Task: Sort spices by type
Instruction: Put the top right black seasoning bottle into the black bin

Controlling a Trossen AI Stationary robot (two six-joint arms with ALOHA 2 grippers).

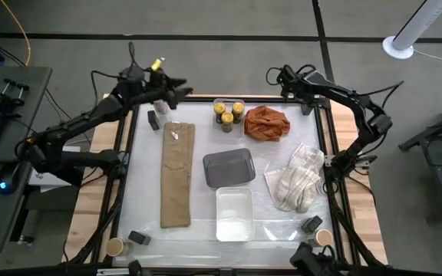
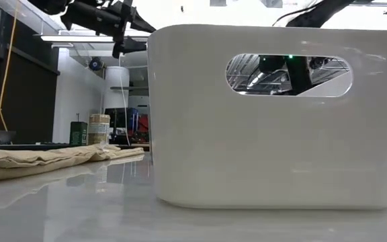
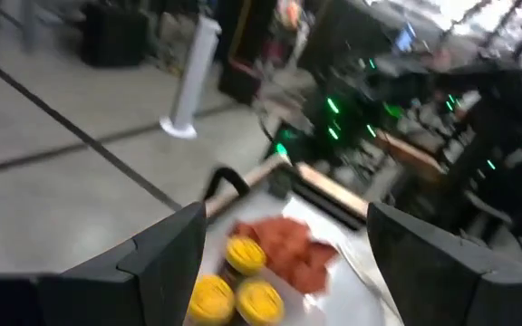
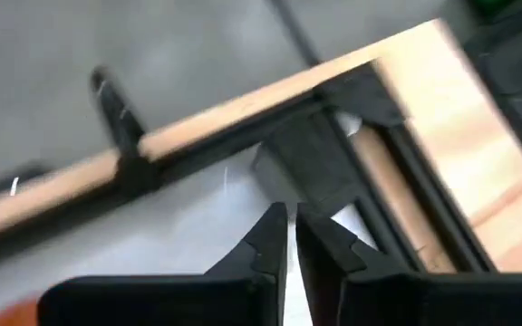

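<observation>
Three yellow-lidded jars (image 1: 227, 113) stand together at the far middle of the table; they also show as the jars (image 3: 234, 285) in the left wrist view. Dark grey tins lie at far left (image 1: 153, 119), near left (image 1: 139, 238) and near right (image 1: 311, 224). Tan-topped tubs stand at the near corners (image 1: 114, 246) (image 1: 323, 238). A further tub (image 2: 99, 128) and tin (image 2: 79, 132) show in the low view. My left gripper (image 1: 181, 90) hovers open over the far left, left of the jars. My right gripper (image 4: 291, 217) is shut above a grey block (image 4: 306, 158) by the far right corner.
A folded tan cloth (image 1: 177, 175) lies left of centre. A grey tray (image 1: 229, 167) and a white tray (image 1: 234, 213) sit mid-table, and the white tray (image 2: 267, 114) fills the low view. An orange cloth (image 1: 267, 123) and a striped towel (image 1: 298, 176) lie to the right.
</observation>
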